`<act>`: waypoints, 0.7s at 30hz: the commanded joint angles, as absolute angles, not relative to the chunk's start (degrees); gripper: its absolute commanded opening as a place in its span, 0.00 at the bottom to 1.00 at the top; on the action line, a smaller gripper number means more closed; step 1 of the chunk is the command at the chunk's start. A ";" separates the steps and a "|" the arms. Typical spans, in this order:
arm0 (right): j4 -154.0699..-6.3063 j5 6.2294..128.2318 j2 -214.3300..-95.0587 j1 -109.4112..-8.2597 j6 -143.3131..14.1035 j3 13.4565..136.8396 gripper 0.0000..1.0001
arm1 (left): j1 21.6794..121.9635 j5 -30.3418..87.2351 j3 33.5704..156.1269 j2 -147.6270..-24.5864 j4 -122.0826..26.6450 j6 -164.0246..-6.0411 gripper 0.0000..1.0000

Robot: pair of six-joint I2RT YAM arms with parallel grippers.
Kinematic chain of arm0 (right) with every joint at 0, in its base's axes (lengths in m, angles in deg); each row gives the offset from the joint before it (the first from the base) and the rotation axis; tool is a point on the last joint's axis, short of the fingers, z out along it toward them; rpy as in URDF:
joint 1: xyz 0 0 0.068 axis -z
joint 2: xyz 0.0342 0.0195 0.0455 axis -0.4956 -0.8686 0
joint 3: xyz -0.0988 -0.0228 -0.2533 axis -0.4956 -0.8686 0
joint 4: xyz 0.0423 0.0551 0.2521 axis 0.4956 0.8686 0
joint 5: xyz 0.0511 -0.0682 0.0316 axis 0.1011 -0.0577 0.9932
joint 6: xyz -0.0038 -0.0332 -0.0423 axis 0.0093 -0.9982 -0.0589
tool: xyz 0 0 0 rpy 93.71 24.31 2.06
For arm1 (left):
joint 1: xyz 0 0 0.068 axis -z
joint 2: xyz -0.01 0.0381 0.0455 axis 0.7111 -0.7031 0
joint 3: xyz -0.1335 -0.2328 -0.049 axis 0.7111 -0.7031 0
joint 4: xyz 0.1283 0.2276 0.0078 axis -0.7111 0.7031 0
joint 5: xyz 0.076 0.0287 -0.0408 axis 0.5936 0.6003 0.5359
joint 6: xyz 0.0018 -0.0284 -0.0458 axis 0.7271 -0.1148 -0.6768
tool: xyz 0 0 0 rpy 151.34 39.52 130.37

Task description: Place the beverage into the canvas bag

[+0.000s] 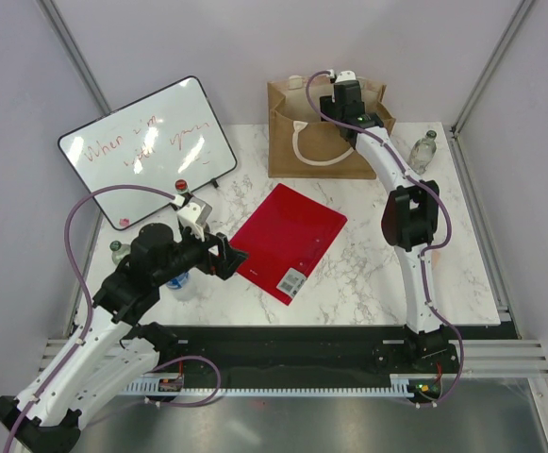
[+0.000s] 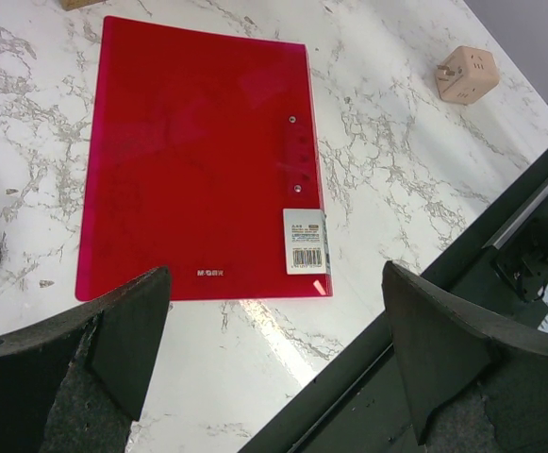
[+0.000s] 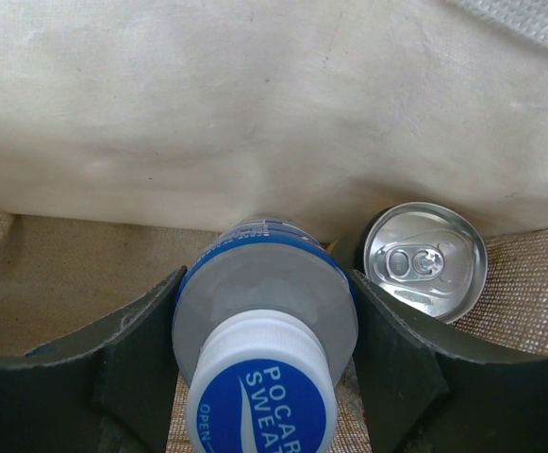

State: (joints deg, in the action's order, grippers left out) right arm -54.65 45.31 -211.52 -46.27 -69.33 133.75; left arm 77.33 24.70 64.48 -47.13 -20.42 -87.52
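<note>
Bottle (image 3: 255,293) in right hand (image 3: 266,326), inside bag (image 3: 75,274)

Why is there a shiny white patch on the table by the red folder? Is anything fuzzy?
Left wrist view: that patch is light glaring off the glossy marble table, just below the red folder. Right wrist view: the bottle cap sits so near the lens that it looks huge and slightly soft, while the can top glints. Top view: even light, faint shadows.
</note>
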 commanded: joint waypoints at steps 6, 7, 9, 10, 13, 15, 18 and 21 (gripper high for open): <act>-62.68 43.59 -202.56 -46.14 -70.98 131.62 0.74 | 77.58 25.28 64.95 -47.00 -21.27 -86.64 1.00; -62.68 44.46 -201.51 -46.14 -70.89 130.92 0.78 | 77.58 25.28 64.87 -46.74 -21.18 -86.64 1.00; -62.68 44.91 -200.27 -46.06 -70.89 130.30 0.85 | 77.49 25.81 64.87 -46.39 -21.27 -86.72 1.00; -62.50 44.91 -200.00 -46.14 -70.89 130.03 0.85 | 77.58 25.90 64.78 -46.21 -21.18 -86.72 1.00; -61.63 44.21 -199.39 -46.06 -70.89 129.94 0.87 | 77.58 25.90 64.87 -45.86 -21.18 -86.72 1.00; -61.01 43.95 -198.43 -46.14 -70.89 129.94 0.88 | 77.58 25.90 64.87 -45.68 -21.27 -86.72 1.00; -59.70 44.47 -196.50 -46.14 -70.89 130.64 0.88 | 77.58 25.90 64.87 -45.51 -21.27 -86.81 1.00; -58.64 44.73 -193.08 -46.14 -70.37 131.96 0.88 | 77.58 25.63 64.87 -45.42 -21.27 -86.81 1.00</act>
State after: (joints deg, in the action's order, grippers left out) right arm -59.24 45.11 -199.02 -46.09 -70.23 129.68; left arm 77.33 24.81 64.48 -45.88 -20.40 -87.52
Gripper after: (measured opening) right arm 0.879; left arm 0.995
